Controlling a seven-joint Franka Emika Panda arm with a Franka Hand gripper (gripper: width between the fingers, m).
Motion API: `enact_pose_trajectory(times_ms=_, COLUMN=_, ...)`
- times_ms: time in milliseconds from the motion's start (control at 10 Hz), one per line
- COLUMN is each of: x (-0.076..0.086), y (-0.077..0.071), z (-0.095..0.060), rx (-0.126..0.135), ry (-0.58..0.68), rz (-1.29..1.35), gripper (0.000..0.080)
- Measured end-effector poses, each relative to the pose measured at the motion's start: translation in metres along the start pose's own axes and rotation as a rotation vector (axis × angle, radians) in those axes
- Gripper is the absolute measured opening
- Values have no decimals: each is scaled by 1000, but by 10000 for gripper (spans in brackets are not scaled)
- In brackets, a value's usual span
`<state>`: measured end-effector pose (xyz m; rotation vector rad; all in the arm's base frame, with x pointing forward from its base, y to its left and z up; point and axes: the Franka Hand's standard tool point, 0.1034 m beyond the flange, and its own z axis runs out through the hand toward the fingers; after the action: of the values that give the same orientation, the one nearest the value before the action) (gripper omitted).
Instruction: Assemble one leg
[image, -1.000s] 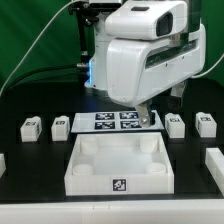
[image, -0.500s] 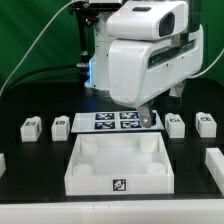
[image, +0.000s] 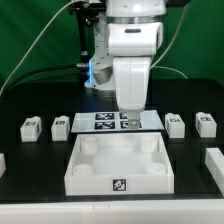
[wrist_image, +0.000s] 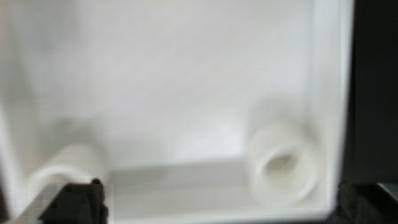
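Observation:
Several small white legs with black-and-white tags stand in a row behind the tray: two on the exterior view's left (image: 31, 126) (image: 60, 125) and two on its right (image: 175, 123) (image: 206, 124). The large white square tray piece (image: 118, 172) with round corner sockets lies in front. My gripper (image: 131, 122) hangs over the tray's far edge, apart from every leg. In the wrist view the gripper (wrist_image: 224, 198) is open and empty, its dark fingertips (wrist_image: 71, 200) wide apart above the tray's inside and one round socket (wrist_image: 278, 170).
The marker board (image: 103, 121) lies behind the tray, partly hidden by the hand. White parts are cut off at the exterior view's left edge (image: 2, 161) and right edge (image: 214, 159). A green backdrop and cables are behind the arm.
The hand has turned about its wrist and now faces the camera narrow and upright. The gripper has shifted toward the exterior view's left, over the tray's far edge.

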<state>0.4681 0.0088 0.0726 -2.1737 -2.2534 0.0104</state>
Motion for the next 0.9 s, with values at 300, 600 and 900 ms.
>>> enact_pose_trajectory(times_ms=300, x=-14, y=-27, z=34, rx=21, ry=17, rz=-33, gripper=650)
enact_pose_trajectory(times_ms=600, x=-11, y=-40, z=60, rx=59, ry=28, rz=38, gripper=650)
enact_pose_trajectory(times_ms=900, x=-12, y=-40, z=61, rx=61, ry=27, rz=70, gripper=427)
